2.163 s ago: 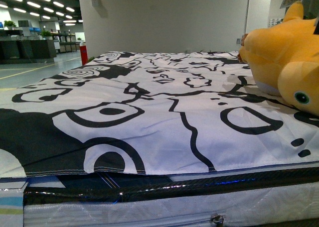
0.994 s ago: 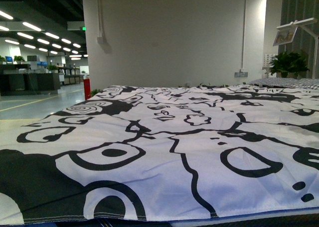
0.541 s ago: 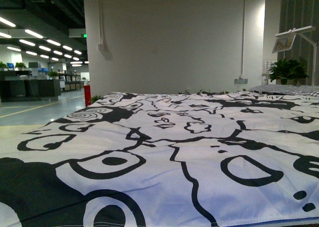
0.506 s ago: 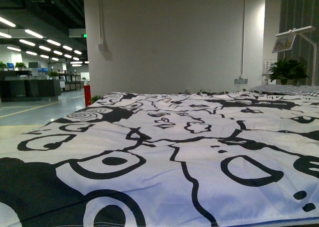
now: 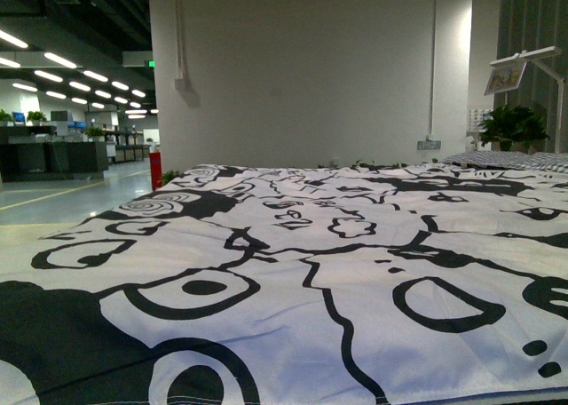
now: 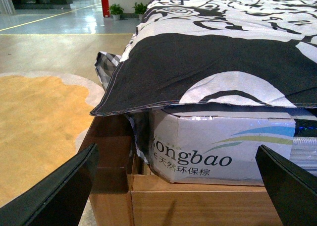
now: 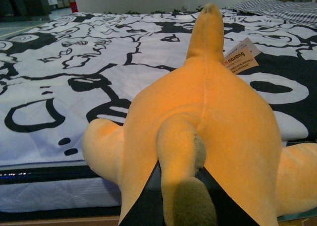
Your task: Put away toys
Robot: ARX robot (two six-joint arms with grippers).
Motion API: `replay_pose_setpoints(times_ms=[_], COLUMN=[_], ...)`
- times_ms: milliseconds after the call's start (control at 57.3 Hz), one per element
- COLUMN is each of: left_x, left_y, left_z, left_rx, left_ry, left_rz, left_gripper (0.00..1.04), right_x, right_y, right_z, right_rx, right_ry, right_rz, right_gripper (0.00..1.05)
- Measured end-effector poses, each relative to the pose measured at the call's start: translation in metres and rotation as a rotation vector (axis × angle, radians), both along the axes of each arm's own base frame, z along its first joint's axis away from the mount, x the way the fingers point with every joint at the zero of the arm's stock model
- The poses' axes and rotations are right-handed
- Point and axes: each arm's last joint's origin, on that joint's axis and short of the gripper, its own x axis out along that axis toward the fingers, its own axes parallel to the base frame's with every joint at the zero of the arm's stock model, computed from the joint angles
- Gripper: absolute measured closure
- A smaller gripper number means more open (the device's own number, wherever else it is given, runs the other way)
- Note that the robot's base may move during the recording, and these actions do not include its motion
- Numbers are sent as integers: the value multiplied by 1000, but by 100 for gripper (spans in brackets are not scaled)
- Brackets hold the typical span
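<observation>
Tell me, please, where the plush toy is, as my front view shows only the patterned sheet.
Observer: The right wrist view shows the yellow-orange plush toy, one limb clamped between the fingers of the right gripper.
Operator: Does it carry any label?
Observer: Yes, a paper tag sticks out near its far end.
Operator: And the left gripper?
Observer: The left gripper is open and empty, facing a printed box under the sheet corner.

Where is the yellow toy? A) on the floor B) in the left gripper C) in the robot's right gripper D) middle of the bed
C: the right gripper pinches the yellow plush toy, while the left gripper is open and empty.
</observation>
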Motion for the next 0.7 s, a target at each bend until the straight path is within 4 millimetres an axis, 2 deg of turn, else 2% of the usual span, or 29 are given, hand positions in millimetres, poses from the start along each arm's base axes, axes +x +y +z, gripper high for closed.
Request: replay_pose_setpoints(times_ms=[297, 698], left_x=[0, 0], left_y=[0, 0], left_z=[0, 0], left_rx=[0, 0], left_ry=[0, 0], left_rz=[0, 0], left_gripper=[6, 6], right_x=[-6, -15], right_y=[21, 39], right_z=[-25, -42], right_rx=[-24, -24], right_ry=[-4, 12], right_rz=[8, -1], right_gripper=[98, 98])
